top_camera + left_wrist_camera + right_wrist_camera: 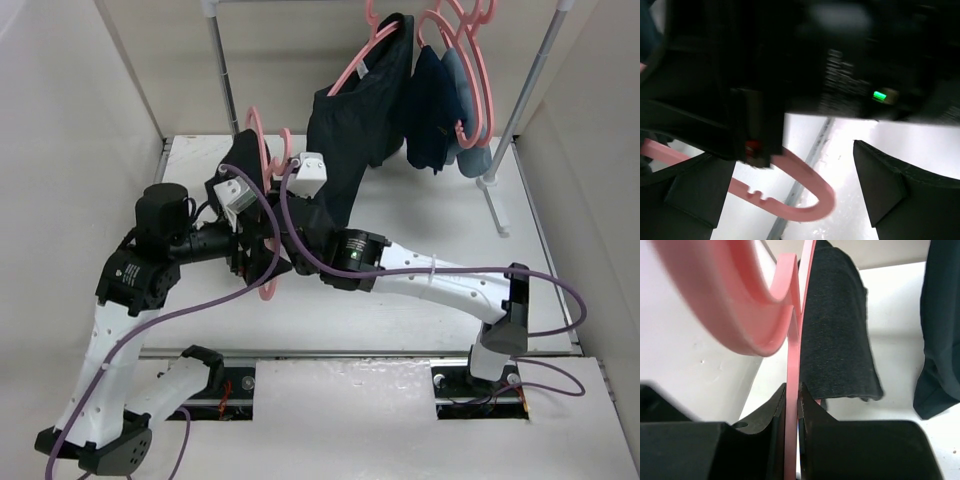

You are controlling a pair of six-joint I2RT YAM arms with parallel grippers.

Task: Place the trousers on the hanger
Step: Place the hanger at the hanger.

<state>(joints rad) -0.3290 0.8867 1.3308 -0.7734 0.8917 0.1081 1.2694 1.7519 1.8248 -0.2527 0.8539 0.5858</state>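
My right gripper (792, 390) is shut on a thin bar of the pink hanger (792, 340), which stands on edge with its hook curving close to the camera. The black trousers (835, 325) hang over the hanger just right of the clamped bar. In the top view both grippers meet mid-table around the hanger (268, 285), with black cloth (247, 150) beside it. My left gripper (790, 170) is open, and the hanger's curved pink end (812, 200) lies between its fingers without touching them. The right arm's body fills the upper left wrist view.
A white clothes rack (520, 110) stands at the back right. On it hang a long black garment (365, 100), navy (430, 110) and pale-blue clothes (472, 150) on pink hangers (465, 60). White walls enclose the table (420, 320) on the left, back and right.
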